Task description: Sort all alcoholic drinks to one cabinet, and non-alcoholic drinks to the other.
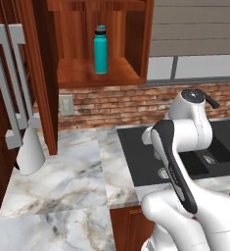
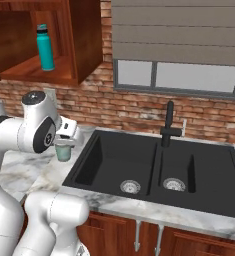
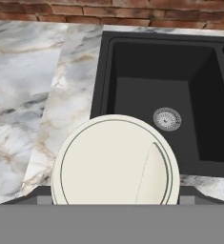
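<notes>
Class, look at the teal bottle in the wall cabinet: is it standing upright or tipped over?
Upright. The teal bottle stands on its base on the cabinet's floor, black cap on top.

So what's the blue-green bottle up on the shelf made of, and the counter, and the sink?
The teal bottle looks like smooth painted metal or hard plastic, hard to tell, with an even matte colour and a black cap. The counter looks like polished marble: white-grey with brownish veins. The sink looks like matte black stone or composite, dull with no shine, with metal drains.

Pale green cup [image 2: 64,150] in fingers [image 2: 56,143]
</notes>
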Motion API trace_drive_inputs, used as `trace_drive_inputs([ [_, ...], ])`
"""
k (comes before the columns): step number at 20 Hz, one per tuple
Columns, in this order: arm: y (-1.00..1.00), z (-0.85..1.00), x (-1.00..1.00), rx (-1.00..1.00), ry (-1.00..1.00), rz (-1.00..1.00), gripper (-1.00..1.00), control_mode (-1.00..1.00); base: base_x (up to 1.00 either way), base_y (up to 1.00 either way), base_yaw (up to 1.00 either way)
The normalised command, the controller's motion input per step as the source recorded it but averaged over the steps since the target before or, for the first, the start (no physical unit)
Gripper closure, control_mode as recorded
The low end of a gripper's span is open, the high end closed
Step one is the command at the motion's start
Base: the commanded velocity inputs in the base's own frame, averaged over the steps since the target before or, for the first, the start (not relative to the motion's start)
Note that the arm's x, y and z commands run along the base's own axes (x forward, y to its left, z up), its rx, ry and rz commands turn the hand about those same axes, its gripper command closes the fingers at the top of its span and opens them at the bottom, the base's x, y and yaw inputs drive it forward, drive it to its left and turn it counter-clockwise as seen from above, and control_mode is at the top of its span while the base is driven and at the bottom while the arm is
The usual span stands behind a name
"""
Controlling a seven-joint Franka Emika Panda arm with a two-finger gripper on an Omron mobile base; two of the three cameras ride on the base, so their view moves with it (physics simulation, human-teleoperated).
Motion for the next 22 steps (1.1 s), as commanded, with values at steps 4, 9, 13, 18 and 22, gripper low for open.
trace_drive_inputs([
  [4,0.00,0.00,0.00,0.00,0.00,0.00,1.00,1.00,0.03,0.36,0.03],
  [9,0.49,0.00,-0.20,0.00,-0.07,0.05,1.00,-1.00,0.00,0.00,0.00],
  [13,0.67,0.12,-0.17,-0.01,-0.26,0.09,1.00,-1.00,0.00,0.00,0.00],
  [18,0.67,0.58,-0.02,-0.02,-0.28,0.01,1.00,-1.00,0.00,0.00,0.00],
  [22,0.69,0.90,0.00,0.00,-0.22,0.00,1.00,-1.00,0.00,0.00,0.00],
])
